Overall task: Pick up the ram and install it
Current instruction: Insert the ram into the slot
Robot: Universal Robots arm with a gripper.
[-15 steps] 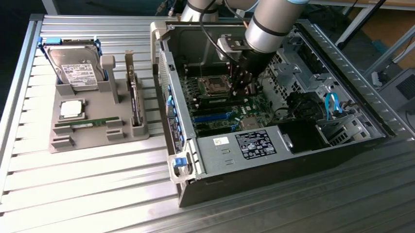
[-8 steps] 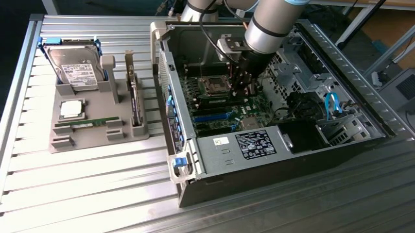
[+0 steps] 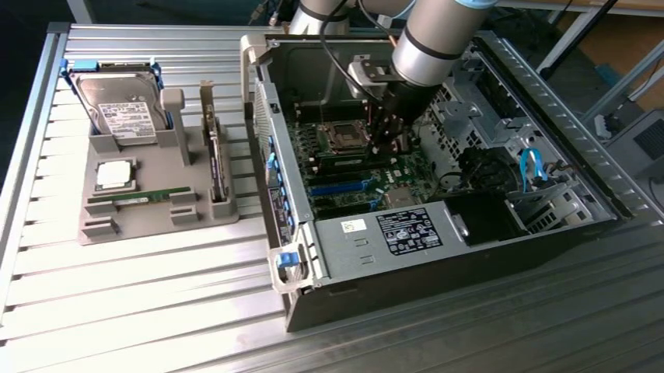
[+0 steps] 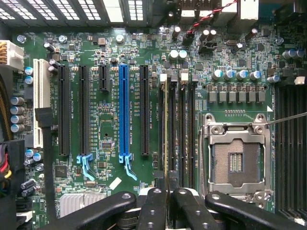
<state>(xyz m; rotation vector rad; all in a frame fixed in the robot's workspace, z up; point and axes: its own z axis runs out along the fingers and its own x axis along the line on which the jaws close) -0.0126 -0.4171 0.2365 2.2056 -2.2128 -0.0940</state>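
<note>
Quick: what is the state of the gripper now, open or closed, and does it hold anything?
Gripper: closed on the ram, held edge-on at the motherboard's memory slots.

My arm [image 3: 431,47] is a thick silver-grey tube, pale blue-ringed at its twelve o'clock end, narrowing to a black wrist [image 3: 400,109]. A thin black cable [image 3: 328,58] hangs at nine o'clock. My jaws are glossy black rounded bars [image 4: 120,203] with round pins.

the arm [image 3: 441,39] reaches steeply down, wrist near vertical, the gripper [image 3: 387,149] pointing straight down; its 2 fingers [image 4: 152,206] are pinched close on the ram [image 4: 166,139].
</note>
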